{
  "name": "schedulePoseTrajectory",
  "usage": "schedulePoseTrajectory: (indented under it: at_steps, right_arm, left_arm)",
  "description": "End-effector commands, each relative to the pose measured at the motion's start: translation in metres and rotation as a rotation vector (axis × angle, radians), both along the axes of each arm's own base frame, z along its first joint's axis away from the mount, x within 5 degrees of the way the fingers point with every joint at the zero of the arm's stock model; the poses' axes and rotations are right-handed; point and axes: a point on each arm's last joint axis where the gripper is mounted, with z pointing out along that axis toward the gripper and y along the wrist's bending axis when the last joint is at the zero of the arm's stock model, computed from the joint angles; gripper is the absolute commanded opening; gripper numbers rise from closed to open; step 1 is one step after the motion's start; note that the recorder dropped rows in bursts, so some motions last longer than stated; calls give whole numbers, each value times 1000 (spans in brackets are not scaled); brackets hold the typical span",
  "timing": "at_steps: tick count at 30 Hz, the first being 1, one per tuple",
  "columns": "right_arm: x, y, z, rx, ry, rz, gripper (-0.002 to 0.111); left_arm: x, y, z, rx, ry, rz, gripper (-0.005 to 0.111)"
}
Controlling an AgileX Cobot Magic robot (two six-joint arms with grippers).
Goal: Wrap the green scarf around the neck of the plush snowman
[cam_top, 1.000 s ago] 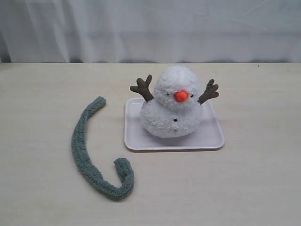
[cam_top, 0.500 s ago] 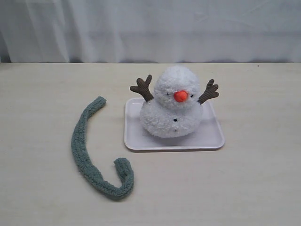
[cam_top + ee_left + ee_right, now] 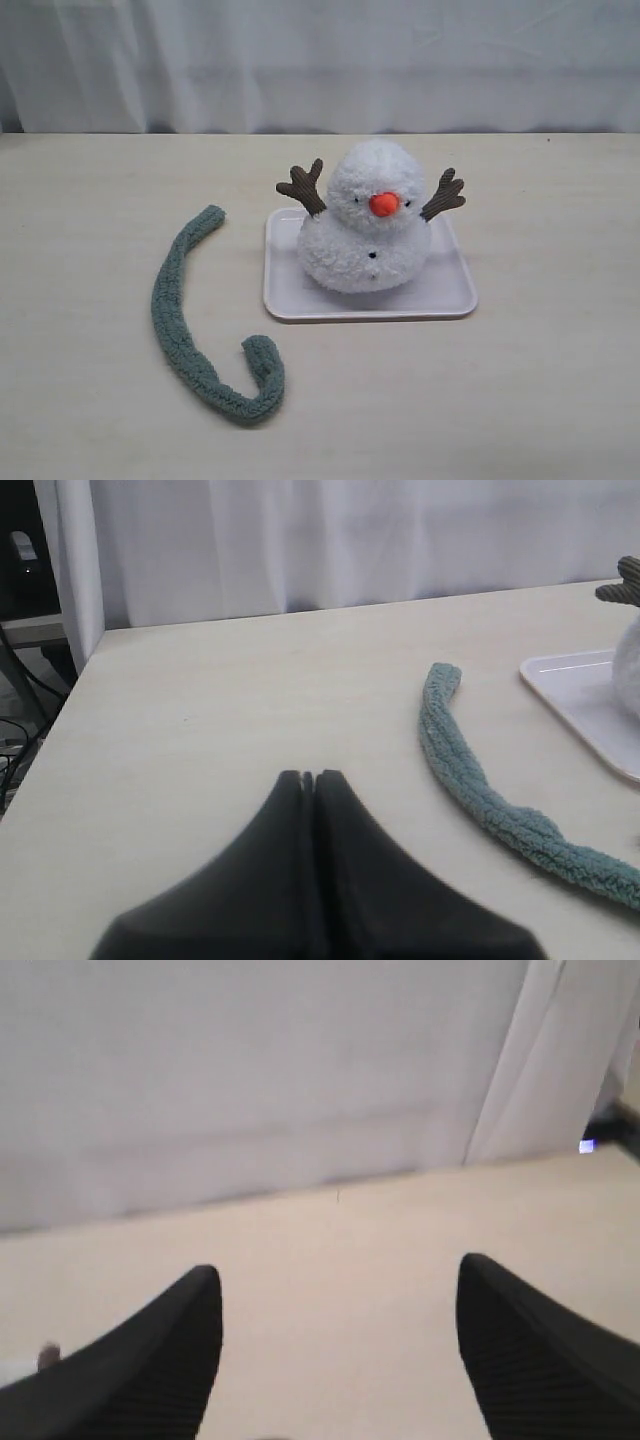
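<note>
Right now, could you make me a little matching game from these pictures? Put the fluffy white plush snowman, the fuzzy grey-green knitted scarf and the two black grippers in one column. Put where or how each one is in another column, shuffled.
1. fluffy white plush snowman
2. fuzzy grey-green knitted scarf
3. left gripper
4. right gripper

A. jaws wide open
B. sits on the pale rectangular tray
C. jaws shut together
D. lies curved on the table, apart from the tray

Pairs: 1-B, 2-D, 3-C, 4-A
</note>
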Motion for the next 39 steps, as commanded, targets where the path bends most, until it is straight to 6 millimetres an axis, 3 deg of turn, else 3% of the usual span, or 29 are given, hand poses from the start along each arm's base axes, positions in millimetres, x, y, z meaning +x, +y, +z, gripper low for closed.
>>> schedulePoseTrajectory:
  at_steps: [1,4,7,10,17,26,31,39]
  right_arm:
    - [26,20,0,81,366,222,64]
    - [34,47,-8,185,527,543,64]
    - [35,84,-18,322,545,952,61]
    - [35,116,-36,250,563,1112,59]
    - [27,199,-71,-38,576,1178,60]
    - [21,282,-125,-297,737,1303,66]
    - [26,311,-156,-417,793,1349,66]
    - [46,335,-197,-462,873,1339,66]
  left_arm:
    - [0,0,0,-1,-6,0,0]
    - [0,0,0,-1,-6,0,0]
    - [0,0,0,-1,-6,0,0]
    - [0,0,0,-1,-6,0,0]
    - [0,0,0,-1,-6,0,0]
    - [0,0,0,-1,-6,0,0]
    - [0,0,0,-1,-6,0,0]
    - [0,0,0,-1,-6,0,0]
